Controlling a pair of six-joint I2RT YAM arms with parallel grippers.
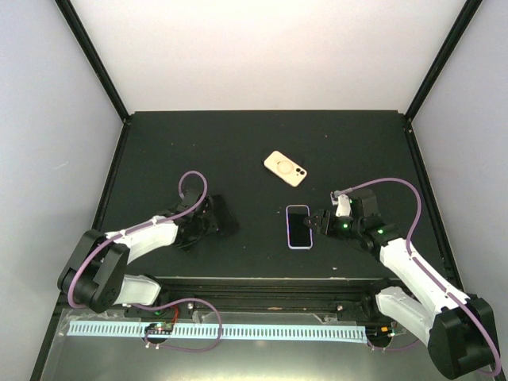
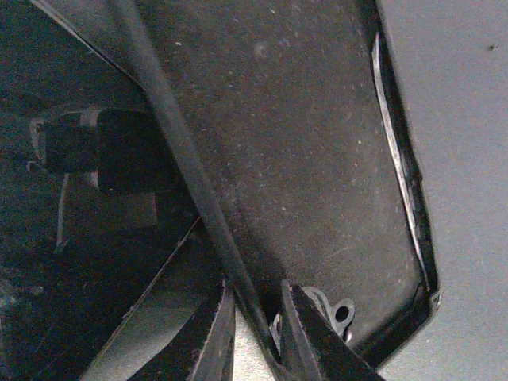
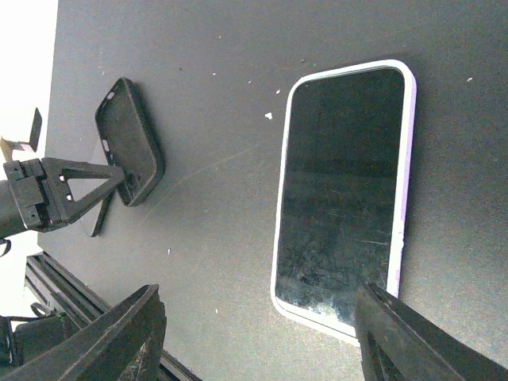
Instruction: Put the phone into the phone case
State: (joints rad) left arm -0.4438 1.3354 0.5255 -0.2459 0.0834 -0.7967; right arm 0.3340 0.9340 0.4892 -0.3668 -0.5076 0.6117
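Phone (image 3: 341, 190) lies flat, so the open right tool (image 3: 262, 341) may only shove it; the left tool (image 2: 258, 325), pinching the black case (image 3: 131, 139) by its rim, may lose it.

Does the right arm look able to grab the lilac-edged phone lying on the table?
Probably yes. The right pincer stands open right at the edge of the phone, and nothing lies between them. The black case, held in the left pincer, sits well off to the side.
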